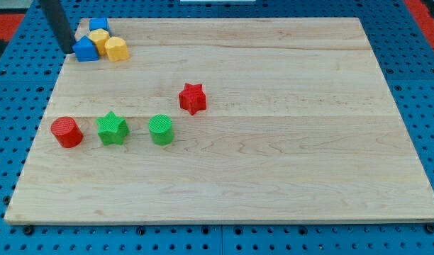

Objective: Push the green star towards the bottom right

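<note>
The green star [112, 128] lies on the wooden board [274, 163] at the view's left, between a red cylinder [67, 132] on its left and a green cylinder [160, 129] on its right. My tip [68, 50] is at the view's top left, just left of a blue block [86, 49]. It is far from the green star and touches nothing I can make out.
A cluster sits at the top left: the blue block, a second blue block [98, 25] and two yellow blocks [100, 40] [116, 49]. A red star [192, 98] lies near the middle, up and right of the green cylinder. Blue pegboard surrounds the board.
</note>
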